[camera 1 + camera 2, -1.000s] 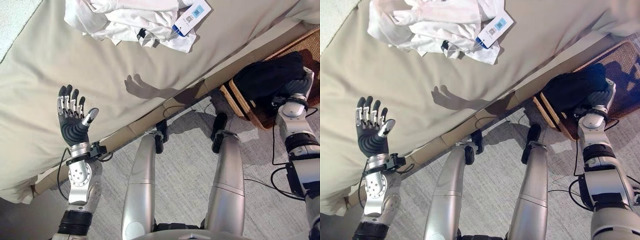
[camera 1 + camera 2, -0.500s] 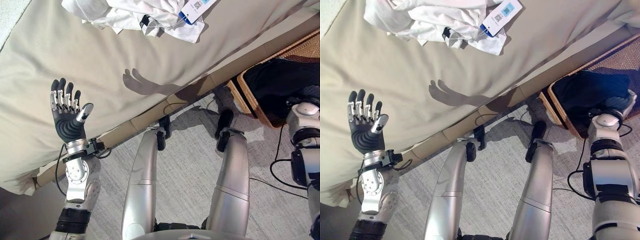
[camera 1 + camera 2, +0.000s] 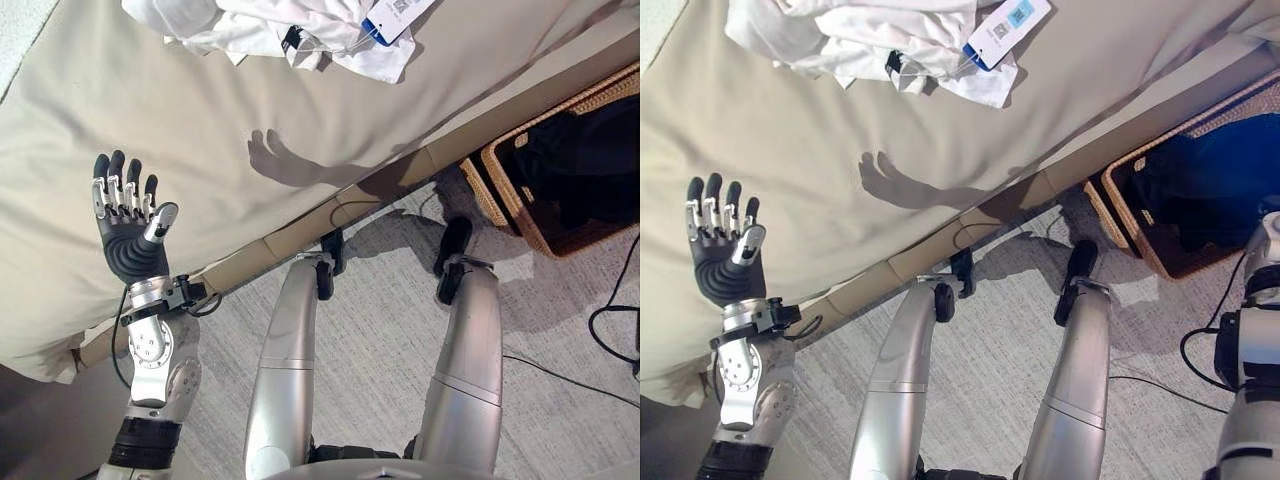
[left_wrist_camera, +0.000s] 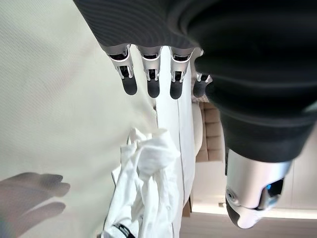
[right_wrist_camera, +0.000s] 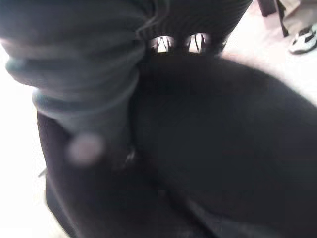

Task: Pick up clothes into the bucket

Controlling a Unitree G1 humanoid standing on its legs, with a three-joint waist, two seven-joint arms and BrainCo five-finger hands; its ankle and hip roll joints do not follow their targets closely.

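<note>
1. Now the dark garment (image 3: 585, 160) lies bundled inside the wicker basket (image 3: 500, 195) at the right, on the floor beside the bed; no long axis can be read from the heap.
2. White clothes (image 3: 280, 30) lie crumpled on the bed (image 3: 200, 120) at the far side, the pile stretching left to right, with a blue-and-white tag (image 3: 398, 12) at its right end.
3. Seen from the right wrist, the right hand (image 5: 89, 89) is pressed close against the dark garment; whether its fingers are spread or clamped on the cloth cannot be told.
4. At the near left, the left hand (image 3: 130, 225) is raised over the bed's edge, palm up, fingers straight and apart, holding nothing, well apart from the white clothes.
5. Between that hand and the white pile lies only bare beige sheet.
6. Under the mattress a row of tan padded blocks (image 3: 300, 225) lines the bed's base.
7. Grey carpet (image 3: 380, 330) covers the floor in the near part of the scene.
8. A person's shoe (image 5: 303, 42) shows past the right hand on a light floor.
</note>
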